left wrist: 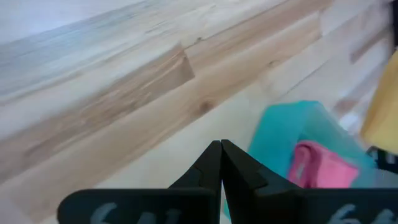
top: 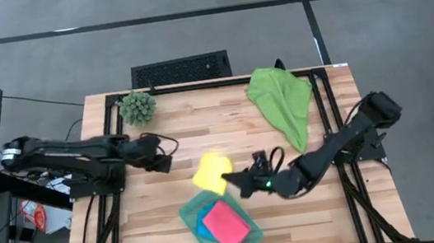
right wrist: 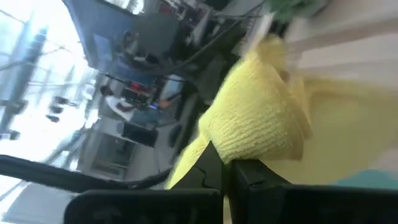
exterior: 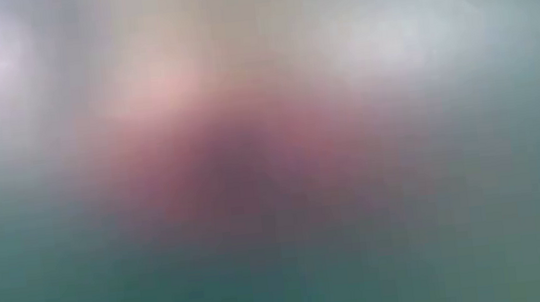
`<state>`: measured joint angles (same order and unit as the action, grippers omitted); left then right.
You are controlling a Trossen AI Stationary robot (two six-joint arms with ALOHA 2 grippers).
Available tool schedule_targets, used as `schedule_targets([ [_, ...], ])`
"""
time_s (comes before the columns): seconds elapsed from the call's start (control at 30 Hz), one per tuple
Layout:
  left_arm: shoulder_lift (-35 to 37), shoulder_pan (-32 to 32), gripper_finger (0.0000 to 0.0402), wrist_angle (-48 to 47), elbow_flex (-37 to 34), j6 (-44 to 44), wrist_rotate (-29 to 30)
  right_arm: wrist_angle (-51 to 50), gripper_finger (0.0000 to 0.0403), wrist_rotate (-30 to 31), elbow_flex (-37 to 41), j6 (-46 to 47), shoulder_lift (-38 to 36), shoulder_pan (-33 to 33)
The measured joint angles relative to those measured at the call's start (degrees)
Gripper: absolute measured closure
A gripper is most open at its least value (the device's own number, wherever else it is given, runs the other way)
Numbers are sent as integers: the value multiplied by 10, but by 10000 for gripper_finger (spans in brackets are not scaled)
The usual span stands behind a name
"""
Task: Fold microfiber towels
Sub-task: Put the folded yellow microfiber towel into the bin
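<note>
My right gripper (top: 231, 179) is shut on the folded yellow towel (top: 211, 173), held up just beyond the far corner of the teal tray (top: 188, 212). In the tray lie a folded pink towel (top: 226, 225) and, under it, a blue one (top: 203, 227). The green towel (top: 282, 99) lies crumpled on the table's far right part. My left gripper (top: 168, 159) hovers shut over the table's left half and touches nothing. In the left wrist view its shut fingers (left wrist: 221, 152) point toward the tray (left wrist: 283, 134). My right gripper pinches the yellow towel between its two fingers at the towel's right-hand edge (right wrist: 245, 155), where several layers are bunched. The fingers come nearly level from the table's right side. The towel sticks out past the fingertips (right wrist: 217, 171) toward the left, lifted off the table.
A small spiky green plant (top: 138, 107) stands at the far left corner. A black grille-like object (top: 180, 69) lies just beyond the far edge. The low view is filled by a teal and pink blur. Bare wood shows between the plant and the tray.
</note>
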<state>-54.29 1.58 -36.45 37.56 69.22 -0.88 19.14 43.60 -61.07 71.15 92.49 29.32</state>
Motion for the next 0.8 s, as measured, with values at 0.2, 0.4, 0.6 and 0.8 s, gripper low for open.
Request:
schedule_targets([
  [0.2,90,42,401,-24,0,60,52,-18,387,8,-132,-5,102,22],
  [0.4,140,69,401,-49,0,107,109,-36,387,20,-221,-9,190,36],
  [0.6,145,89,401,-50,0,125,149,-32,388,140,-263,90,270,86],
  [0.8,131,108,401,-33,0,112,147,-29,385,206,-285,210,333,134],
])
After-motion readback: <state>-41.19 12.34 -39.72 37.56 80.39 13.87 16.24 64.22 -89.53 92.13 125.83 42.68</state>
